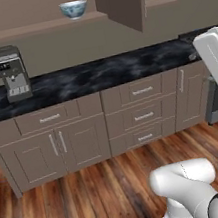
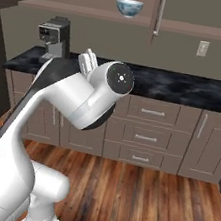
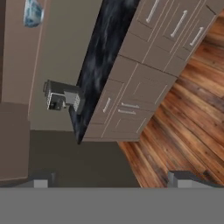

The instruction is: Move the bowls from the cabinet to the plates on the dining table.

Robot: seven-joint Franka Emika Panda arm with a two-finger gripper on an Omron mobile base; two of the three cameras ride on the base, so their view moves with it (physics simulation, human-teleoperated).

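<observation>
Fingers [image 3: 111, 179] apart, empty | blue-patterned bowl [image 1: 73, 8] on cabinet shelf [image 1: 36, 28] | coffee machine [image 1: 11, 72] on counter

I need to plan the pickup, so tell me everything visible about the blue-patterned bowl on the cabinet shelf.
The blue-patterned bowl is a deep, round, white bowl with blue floral markings, glazed like ceramic. It narrows to a small foot. It stands upright, alone on the plain brown shelf, just left of the open cabinet door, above the black marble counter and to the right of the coffee machine. Only the shelf touches it. Its inside cannot be seen.
</observation>
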